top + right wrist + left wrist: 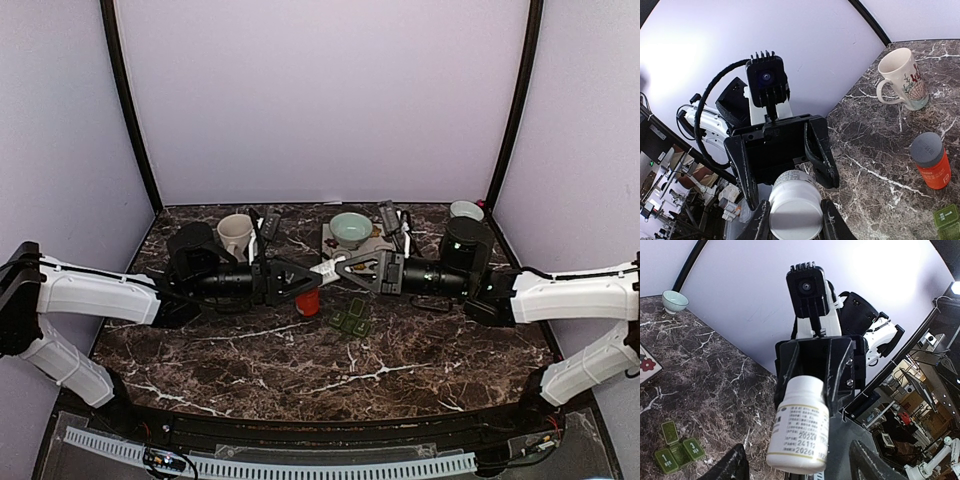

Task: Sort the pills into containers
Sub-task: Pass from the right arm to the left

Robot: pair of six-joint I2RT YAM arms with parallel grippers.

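A white pill bottle (324,268) hangs level above the table's middle, between both arms. My right gripper (795,218) is shut on its white cap end (795,212). My left gripper (800,461) stands open around the labelled body (801,426), with its fingers (731,466) apart from it on both sides. The containers, a dark green pill-box strip (350,320), lie on the marble just below the bottle and also show as the numbered pill-box (678,450) in the left wrist view. No loose pills show.
An orange bottle with a grey cap (308,302) stands under the held bottle, left of the pill-box. A beige mug (236,235) is at back left. A pale green bowl (351,228) sits on a tray, and a small bowl (466,210) is at back right.
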